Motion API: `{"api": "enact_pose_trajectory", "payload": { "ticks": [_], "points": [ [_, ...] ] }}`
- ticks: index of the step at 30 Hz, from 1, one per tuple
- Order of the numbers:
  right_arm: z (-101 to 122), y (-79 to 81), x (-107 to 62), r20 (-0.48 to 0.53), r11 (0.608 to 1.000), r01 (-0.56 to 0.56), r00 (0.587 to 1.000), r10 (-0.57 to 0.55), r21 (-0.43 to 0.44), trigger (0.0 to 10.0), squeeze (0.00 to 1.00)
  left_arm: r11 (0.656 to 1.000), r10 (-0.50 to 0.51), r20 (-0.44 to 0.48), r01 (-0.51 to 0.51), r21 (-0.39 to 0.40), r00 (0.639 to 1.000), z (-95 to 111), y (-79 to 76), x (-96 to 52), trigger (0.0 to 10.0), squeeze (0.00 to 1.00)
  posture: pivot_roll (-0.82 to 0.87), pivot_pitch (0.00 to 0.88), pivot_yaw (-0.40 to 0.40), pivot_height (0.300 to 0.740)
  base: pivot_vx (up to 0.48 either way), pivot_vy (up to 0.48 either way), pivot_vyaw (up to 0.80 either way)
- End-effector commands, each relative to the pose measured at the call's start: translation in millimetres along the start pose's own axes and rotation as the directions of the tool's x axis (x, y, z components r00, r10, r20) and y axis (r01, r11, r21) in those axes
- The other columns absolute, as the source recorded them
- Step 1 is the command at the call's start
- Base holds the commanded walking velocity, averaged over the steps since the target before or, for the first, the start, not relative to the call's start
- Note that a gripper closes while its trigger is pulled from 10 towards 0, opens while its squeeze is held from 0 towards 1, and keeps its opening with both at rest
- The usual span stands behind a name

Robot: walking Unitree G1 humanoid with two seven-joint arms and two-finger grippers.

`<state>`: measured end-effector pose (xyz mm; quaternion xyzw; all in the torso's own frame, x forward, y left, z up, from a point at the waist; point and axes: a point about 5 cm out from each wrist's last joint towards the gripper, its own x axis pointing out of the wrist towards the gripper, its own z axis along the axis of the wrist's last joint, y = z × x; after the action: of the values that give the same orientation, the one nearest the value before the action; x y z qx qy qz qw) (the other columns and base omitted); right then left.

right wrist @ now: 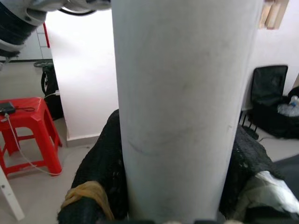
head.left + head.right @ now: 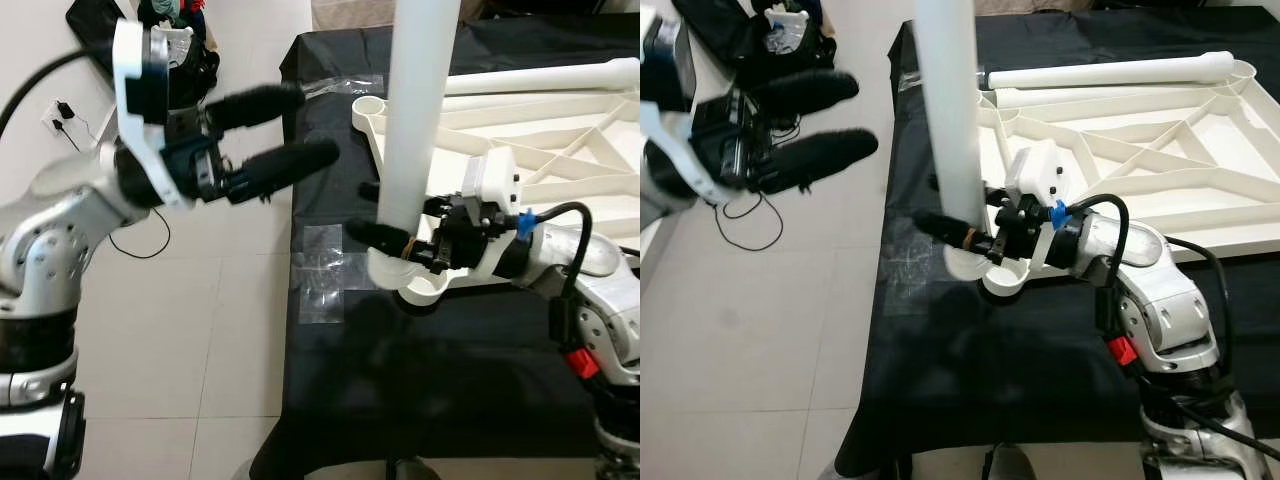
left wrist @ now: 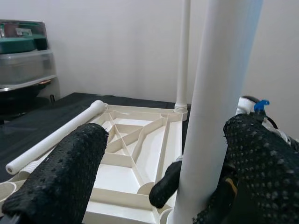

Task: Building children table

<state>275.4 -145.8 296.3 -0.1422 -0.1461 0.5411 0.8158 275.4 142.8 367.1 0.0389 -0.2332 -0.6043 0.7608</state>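
The upright leg [image 2: 418,110] blocks your left gripper [image 2: 292,140] (fingers apart); tiled floor [image 2: 200,330] beside the table stays free.

A worktop [image 2: 970,390] draped in black cloth bears an upturned cream tabletop frame [image 2: 1160,160], a loose white table leg [image 2: 1110,72] beside its far edge, and clear tape patches [image 2: 322,270] near the corner.

1. My head cameras look steeply down on the black table [image 2: 330,390]; both share the upright leg [image 2: 418,110].
2. My left wrist camera faces that leg up close, with the tabletop frame [image 3: 140,163] beyond.
3. My right wrist camera sits pressed close against it.
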Motion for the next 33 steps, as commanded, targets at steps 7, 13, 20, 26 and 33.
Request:
{"api": "enact_pose_trajectory", "payload": {
  "ticks": [7, 13, 20, 26, 33],
  "points": [
    [3, 9.4, 7.9, 0.01, 0.998, -0.064, 0.998, 0.064, -0.015, 10.0, 0.0, 0.997, -0.08, -0.009, 0.08, -0.002, 0.997, -1, 0.9, 11.0, 10.0, 0.0, 0.02, 0.203, 0.053, 0.74, 0.0, 0.0, 0.0],
    [-2, 15.8, 34.6, 0.021, 0.998, -0.059, 0.998, 0.058, 0.026, 10.0, 0.0, 0.962, -0.269, 0.003, 0.269, -0.042, 0.963, -1, -8.7, 26.9, 10.0, 0.0, 0.02, 0.191, 0.049, 0.74, 0.0, 0.0, 0.0],
    [-1, 13.9, 34.7, 0.014, 0.998, -0.059, 0.998, 0.058, 0.018, 10.0, 0.0, 0.961, -0.275, -0.027, 0.275, -0.01, 0.961, 0, -5.2, 31.3, 10.0, 0.0, 0.02, 0.187, 0.045, 0.74, 0.0, 0.0, 0.0],
    [-5, 12.3, 35.2, -0.023, 0.999, -0.042, 0.999, 0.043, 0.016, 10.0, 0.0, 0.948, -0.317, -0.047, 0.315, -0.033, 0.947, -2, -7.2, 33.9, 0.0, 0.0, 0.02, 0.182, 0.046, 0.74, 0.0, 0.0, 0.0],
    [-6, 12.1, 35.0, -0.029, 0.999, -0.03, 0.999, 0.03, 0.021, 10.0, 0.0, 0.948, -0.319, -0.058, 0.319, -0.019, 0.946, -1, -5.9, 31.9, 0.0, 0.0, 0.01, 0.175, 0.049, 0.74, 0.0, 0.0, 0.0]
  ]
}}
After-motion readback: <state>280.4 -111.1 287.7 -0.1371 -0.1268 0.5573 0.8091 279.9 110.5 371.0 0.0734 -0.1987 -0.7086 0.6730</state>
